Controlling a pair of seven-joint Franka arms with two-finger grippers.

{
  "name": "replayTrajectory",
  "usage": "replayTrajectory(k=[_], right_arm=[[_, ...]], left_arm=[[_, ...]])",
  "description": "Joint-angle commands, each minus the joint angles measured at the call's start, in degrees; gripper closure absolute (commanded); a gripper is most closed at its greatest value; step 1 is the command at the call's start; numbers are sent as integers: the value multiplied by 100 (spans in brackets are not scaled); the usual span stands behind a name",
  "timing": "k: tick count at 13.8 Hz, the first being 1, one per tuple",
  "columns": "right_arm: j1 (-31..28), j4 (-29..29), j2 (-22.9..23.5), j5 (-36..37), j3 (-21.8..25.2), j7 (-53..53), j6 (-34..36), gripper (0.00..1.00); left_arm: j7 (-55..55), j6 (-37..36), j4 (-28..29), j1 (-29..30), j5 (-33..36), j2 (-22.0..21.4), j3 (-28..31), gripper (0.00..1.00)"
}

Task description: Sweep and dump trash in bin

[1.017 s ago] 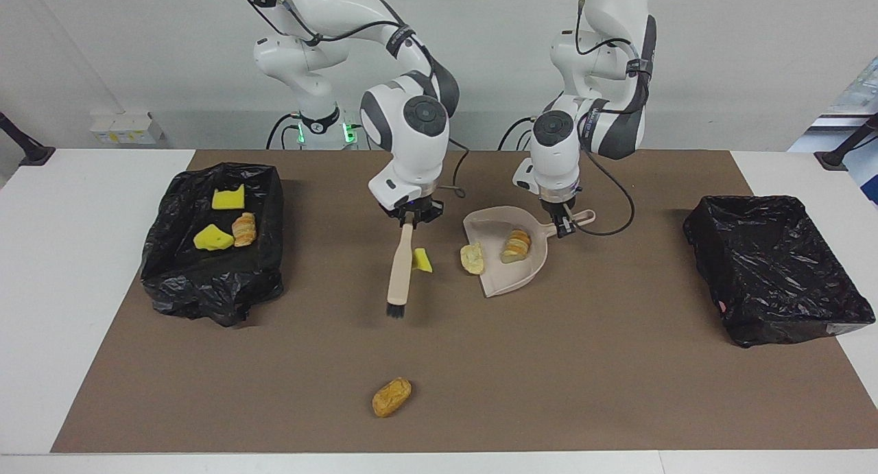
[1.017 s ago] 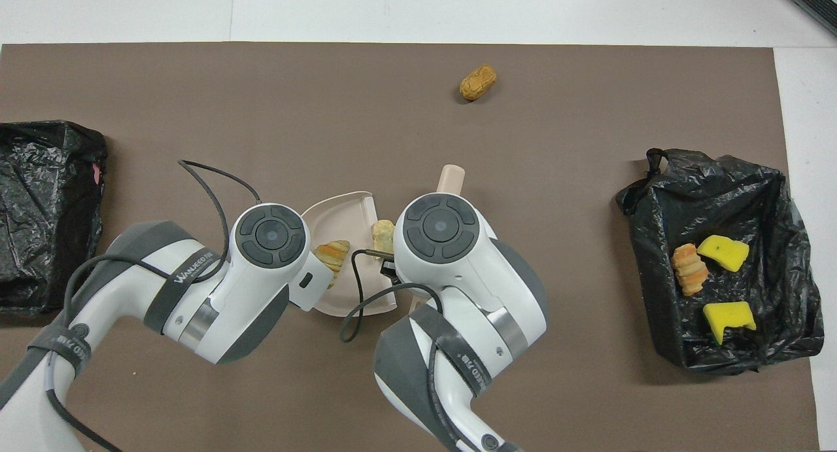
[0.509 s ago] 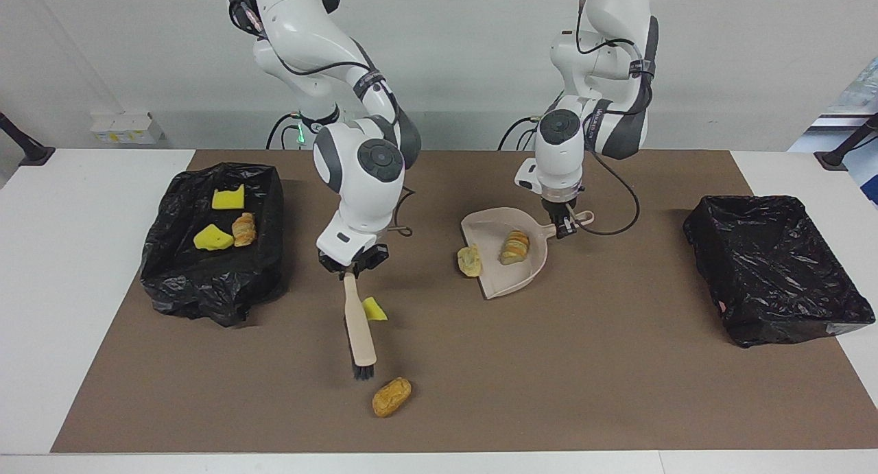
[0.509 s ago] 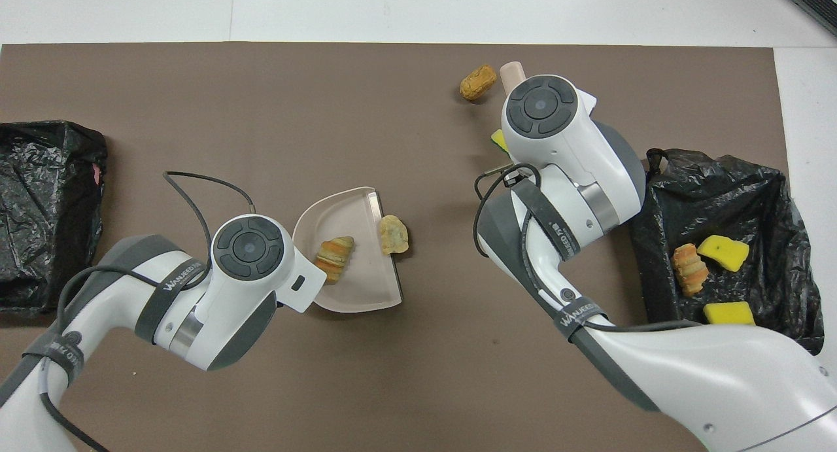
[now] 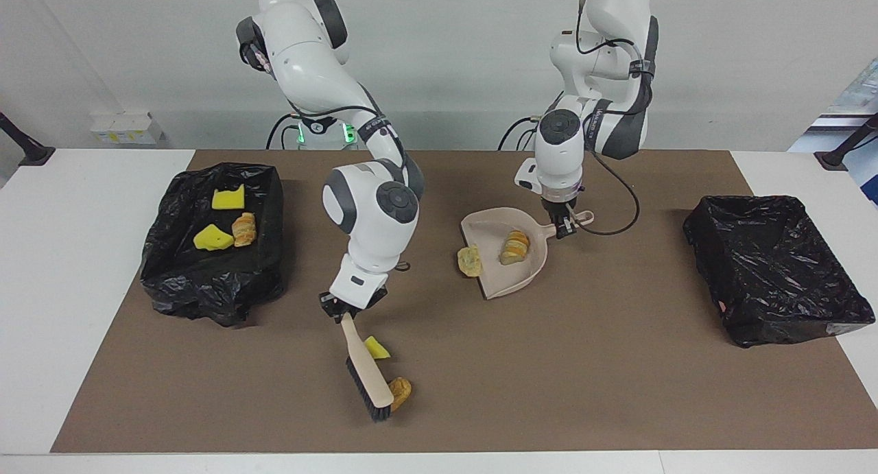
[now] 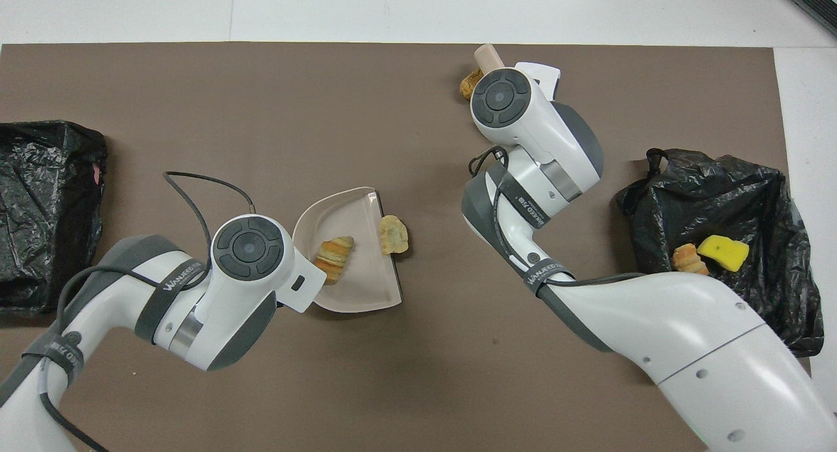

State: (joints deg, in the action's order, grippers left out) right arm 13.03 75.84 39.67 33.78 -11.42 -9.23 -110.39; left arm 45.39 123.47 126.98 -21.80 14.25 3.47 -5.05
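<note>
My right gripper (image 5: 348,309) is shut on the handle of the beige brush (image 5: 363,364), which slants down to the mat. Its black bristles face away from an orange-brown lump of trash (image 5: 400,390), and a yellow scrap (image 5: 376,348) lies beside the handle. My left gripper (image 5: 564,228) is shut on the handle of the beige dustpan (image 5: 525,271), which rests on the mat. A striped bread lump (image 5: 514,246) lies in the pan and a pale lump (image 5: 470,260) sits at its lip. In the overhead view both grippers are hidden under their wrists; the dustpan (image 6: 356,292) shows.
A black-lined bin (image 5: 206,282) toward the right arm's end holds two yellow scraps and a bread lump. Another black-lined bin (image 5: 775,268) stands toward the left arm's end. The brown mat (image 5: 617,378) ends just past the orange-brown lump.
The right arm has swung the brush away from the dustpan, out over the mat, and down beside the orange-brown lump. The yellow scrap moved along with it. The dustpan shifted slightly.
</note>
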Motion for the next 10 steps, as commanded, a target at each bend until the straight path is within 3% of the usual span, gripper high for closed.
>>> replayTrajectory(k=[1, 3, 6, 8, 10], right_arm=[[15, -237, 199, 147, -106, 185, 131, 100], [172, -193, 103, 59, -211, 255, 648, 100], [164, -184, 59, -169, -860, 299, 1596, 100], [121, -184, -55, -668, -1238, 299, 2064, 100], [112, -175, -327, -1282, -1275, 404, 2485, 100]], left_arm=[[-30, 72, 204, 1, -97, -118, -31, 100], [-30, 37, 204, 1, -97, -118, -23, 100], [-30, 28, 204, -8, -97, -127, -23, 100], [-21, 28, 204, -8, -97, -127, -31, 100], [-30, 28, 204, -8, -97, -127, -23, 100]])
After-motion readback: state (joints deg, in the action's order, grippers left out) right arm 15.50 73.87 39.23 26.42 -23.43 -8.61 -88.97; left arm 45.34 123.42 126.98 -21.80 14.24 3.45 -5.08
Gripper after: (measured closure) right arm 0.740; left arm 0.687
